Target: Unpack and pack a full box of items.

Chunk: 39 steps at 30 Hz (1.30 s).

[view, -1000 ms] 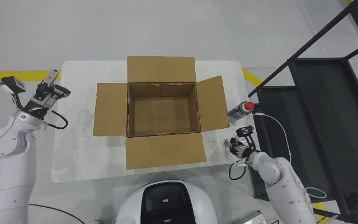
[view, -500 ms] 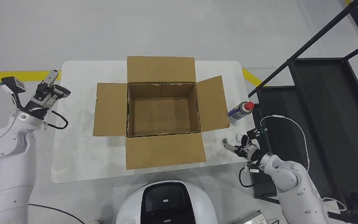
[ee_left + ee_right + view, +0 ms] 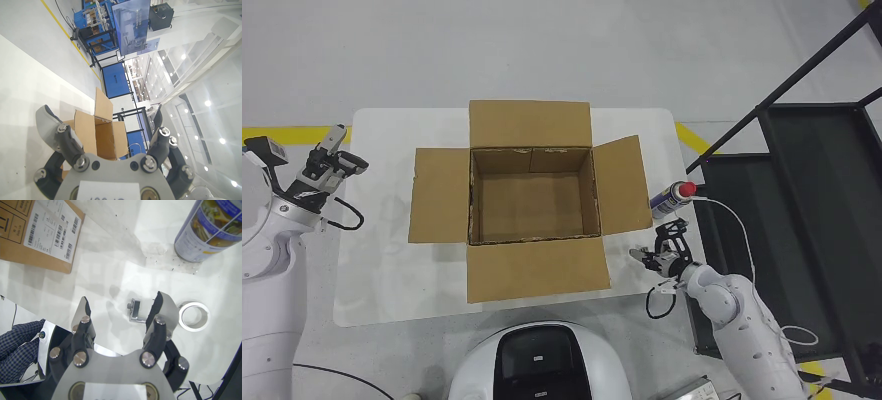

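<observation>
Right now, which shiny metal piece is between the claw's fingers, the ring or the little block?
The little block: it lies between the right gripper's open fingers, while the ring sits just outside one finger.

Spray can: the picture's edge is cutting off its upper part.
Metal bracket: one finger of the right claw is covering its end.
Ring: the same finger is hiding one side.
Box: the left claw is blocking its lower part.

White table, black rack
</observation>
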Each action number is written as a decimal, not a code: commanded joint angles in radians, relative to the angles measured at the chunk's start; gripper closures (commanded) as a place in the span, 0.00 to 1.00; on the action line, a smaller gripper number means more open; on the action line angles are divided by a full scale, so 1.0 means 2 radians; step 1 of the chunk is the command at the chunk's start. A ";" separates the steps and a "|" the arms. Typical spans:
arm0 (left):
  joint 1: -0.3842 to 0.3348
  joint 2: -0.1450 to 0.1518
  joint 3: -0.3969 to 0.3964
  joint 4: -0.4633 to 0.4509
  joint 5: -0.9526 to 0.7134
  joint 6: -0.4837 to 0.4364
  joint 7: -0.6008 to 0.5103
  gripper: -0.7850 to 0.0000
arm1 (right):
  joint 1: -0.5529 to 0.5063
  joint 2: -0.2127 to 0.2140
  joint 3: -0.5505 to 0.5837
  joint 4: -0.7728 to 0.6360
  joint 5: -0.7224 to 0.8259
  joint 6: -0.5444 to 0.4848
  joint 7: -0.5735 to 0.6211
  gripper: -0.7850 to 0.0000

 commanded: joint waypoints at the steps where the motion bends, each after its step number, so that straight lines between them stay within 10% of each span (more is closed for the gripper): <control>1: 0.000 0.000 0.000 0.000 0.000 0.000 0.000 0.00 | 0.002 0.000 -0.003 0.003 -0.001 0.008 0.000 0.36; 9: 0.000 0.000 0.000 0.000 0.000 0.000 0.000 0.00 | 0.004 0.001 -0.011 0.009 -0.007 0.024 0.006 0.57; 21: 0.000 0.000 0.000 0.000 0.000 0.000 0.000 0.00 | 0.019 0.002 -0.027 0.028 -0.009 0.048 0.024 0.55; 27: 0.000 0.000 0.000 0.000 0.000 0.000 0.000 0.00 | 0.022 0.002 -0.032 0.033 -0.006 0.057 0.023 1.00; 39: 0.000 0.000 0.000 0.000 0.000 0.000 0.000 0.00 | 0.005 0.006 -0.014 0.005 0.011 0.057 0.004 1.00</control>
